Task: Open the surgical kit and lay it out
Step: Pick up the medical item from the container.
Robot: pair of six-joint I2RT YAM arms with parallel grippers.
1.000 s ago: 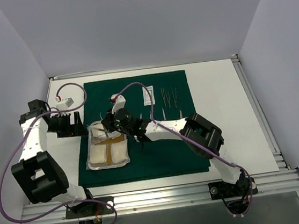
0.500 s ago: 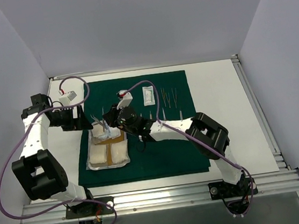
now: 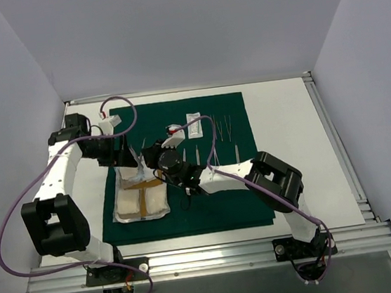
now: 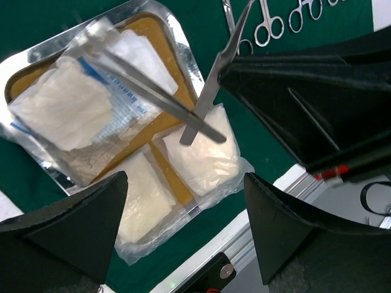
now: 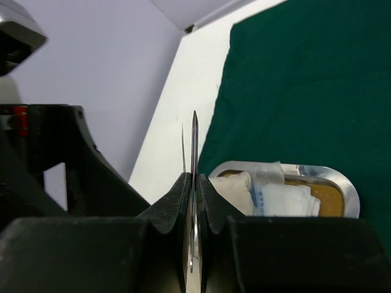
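The surgical kit lies open on its dark green cloth (image 3: 216, 201). A steel tray (image 3: 118, 171) (image 4: 181, 49) with a tan liner holds white gauze packets (image 3: 131, 205) (image 4: 61, 110). My right gripper (image 3: 148, 162) (image 5: 193, 178) is shut on thin steel tweezers (image 4: 211, 91) (image 5: 194, 146), held above the tray's far end. A second thin steel piece crosses them over a packet; I cannot tell whether it is their other arm. My left gripper (image 3: 122, 155) (image 4: 183, 183) hangs open above the tray, holding nothing.
Scissors and forceps (image 3: 221, 126) (image 4: 275, 21) lie in a row on the cloth's far right part, beside a small white packet (image 3: 194, 124). An aluminium rail (image 3: 208, 255) (image 4: 244, 232) runs along the table's near edge. White walls close in both sides.
My left gripper has swung right from beside the cloth to above the tray's far end. The right gripper has turned and shifted slightly right with the tweezers.
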